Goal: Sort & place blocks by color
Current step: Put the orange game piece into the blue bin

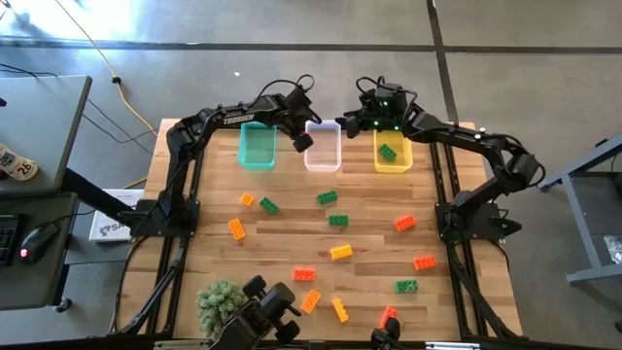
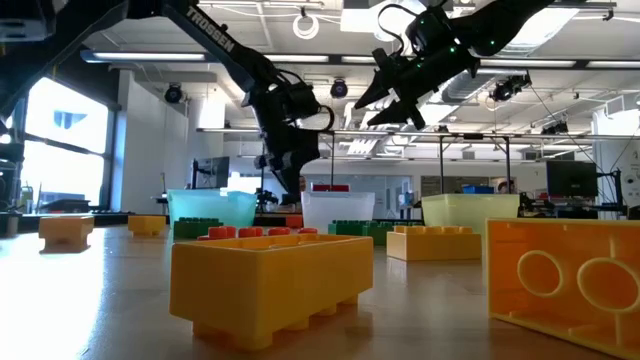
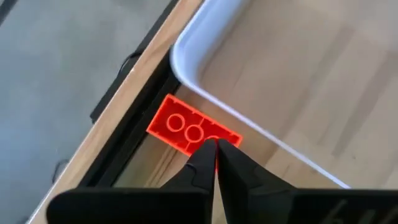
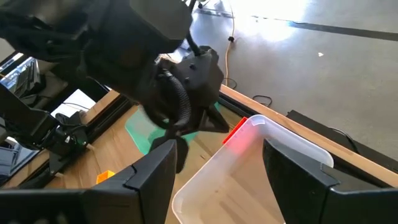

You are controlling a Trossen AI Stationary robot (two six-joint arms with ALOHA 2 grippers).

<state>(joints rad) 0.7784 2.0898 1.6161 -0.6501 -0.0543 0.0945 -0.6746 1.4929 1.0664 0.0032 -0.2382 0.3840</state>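
Note:
My left gripper [image 1: 303, 140] is shut above a red block [image 3: 191, 129] at the far left corner of the white bin [image 1: 323, 148]. The right wrist view shows that block [image 4: 235, 132] just outside the bin's rim [image 4: 273, 127]. My right gripper [image 1: 352, 123] is open and hovers high between the white bin and the yellow bin [image 1: 393, 156]. In the low view it [image 2: 396, 98] is well above the bins. A green block [image 1: 387, 153] lies in the yellow bin. The teal bin [image 1: 258, 147] stands left of the white one. My left gripper holds its two closed fingertips over the red block without gripping it, coming slanting down from the table's left. The block juts out beyond the fingertips with its hollow ringed face toward the wrist camera. It rests beside the white bin's outer wall [image 3: 205, 93].
Loose blocks lie scattered over the wooden table: orange [image 1: 237, 229], green [image 1: 327, 197], yellow [image 1: 340, 252], red [image 1: 405, 223] and others nearer the front. A small green plant [image 1: 222, 301] stands at the near left edge. The table's far edge [image 3: 124, 106] runs just behind the bins.

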